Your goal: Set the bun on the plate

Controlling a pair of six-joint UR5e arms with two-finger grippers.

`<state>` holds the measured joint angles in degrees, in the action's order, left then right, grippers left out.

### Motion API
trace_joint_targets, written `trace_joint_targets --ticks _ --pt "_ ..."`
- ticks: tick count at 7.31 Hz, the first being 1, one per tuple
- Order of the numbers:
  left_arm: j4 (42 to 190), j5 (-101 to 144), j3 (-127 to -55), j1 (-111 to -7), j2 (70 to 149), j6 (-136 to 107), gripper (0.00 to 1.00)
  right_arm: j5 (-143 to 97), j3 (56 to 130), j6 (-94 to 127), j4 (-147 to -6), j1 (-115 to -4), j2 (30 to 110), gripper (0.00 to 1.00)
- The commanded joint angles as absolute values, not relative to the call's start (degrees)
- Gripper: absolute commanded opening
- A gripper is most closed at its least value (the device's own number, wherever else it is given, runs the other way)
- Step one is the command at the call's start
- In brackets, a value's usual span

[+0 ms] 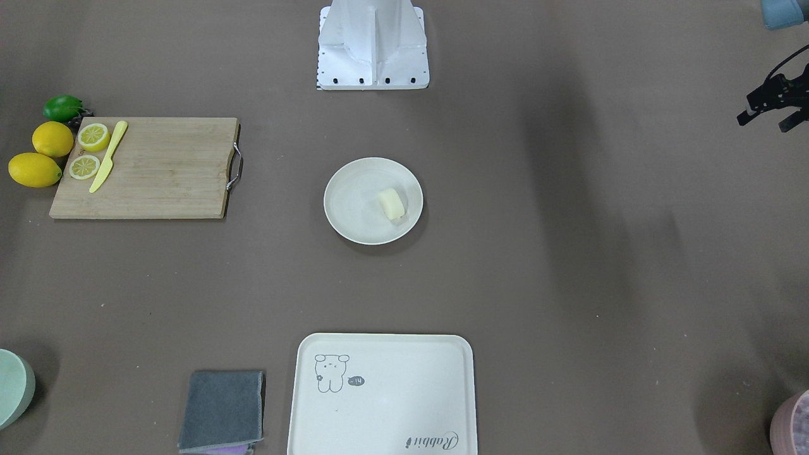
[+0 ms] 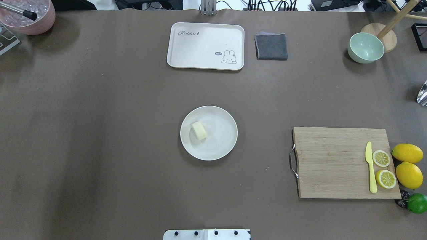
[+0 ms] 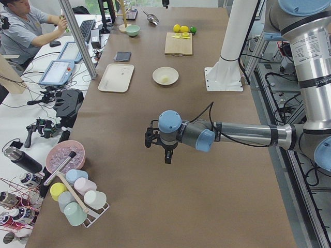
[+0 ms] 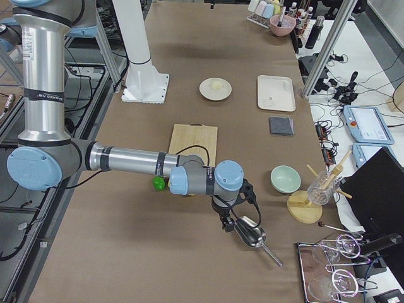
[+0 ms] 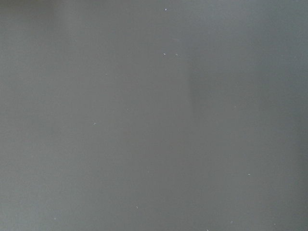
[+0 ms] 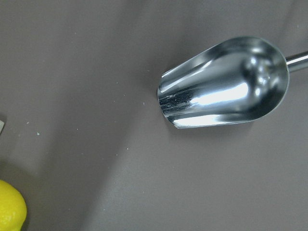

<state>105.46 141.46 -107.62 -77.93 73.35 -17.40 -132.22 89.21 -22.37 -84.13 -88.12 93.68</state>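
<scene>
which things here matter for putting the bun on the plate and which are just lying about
Job:
bun, already lying on the plate

Lying about:
tray
cloth
cutting board
knife
lemons
lemon slices
lime
green bowl
scoop

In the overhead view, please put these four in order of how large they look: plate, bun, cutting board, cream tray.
Largest to smallest:
1. wooden cutting board
2. cream tray
3. plate
4. bun
The tray lies farther from the camera than the plate, so its lead is probably real.
</scene>
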Motion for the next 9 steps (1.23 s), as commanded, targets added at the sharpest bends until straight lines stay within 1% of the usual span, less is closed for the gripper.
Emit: trace_joint_targets --ticks 1,2,3,4,5,6,7,8,9 --pt "99.16 141.94 -105.13 -81.19 76.8 -13.22 0.97 -131.84 89.47 -21.8 -84.2 -88.07 93.26 1.0" --pt "93.66 142.12 -106.86 -81.73 78.9 -13.1 0.97 -132.1 89.56 -21.8 -84.2 -88.07 93.25 1.0" --pt "89.51 141.95 -106.27 -83.3 81.8 -12.66 0.97 -132.71 90.95 -21.27 -84.2 -87.89 93.34 1.0" --pt "88.43 141.77 -103.65 -84.71 84.0 -9.7 0.97 -132.45 91.23 -19.44 -84.2 -87.37 93.17 1.0" --pt "85.81 141.94 -102.93 -86.12 85.68 -8.45 0.97 -132.54 91.32 -19.34 -84.2 -87.02 92.82 1.0" --pt "83.69 142.2 -103.01 -86.92 87.52 -8.44 0.97 -132.54 92.88 -19.16 -84.2 -87.01 93.07 1.0" --pt "78.97 142.03 -101.88 -87.1 92.06 -8.44 0.97 -132.19 93.34 -19.16 -84.2 -87.01 93.25 1.0" --pt "76.75 141.51 -101.95 -87.1 94.37 -8.35 0.97 -132.01 93.17 -19.16 -84.46 -87.01 92.9 1.0" --pt "76.99 141.5 -102.82 -87.1 94.31 -8.35 0.97 -132.27 93.34 -19.16 -84.55 -87.01 93.25 1.0"
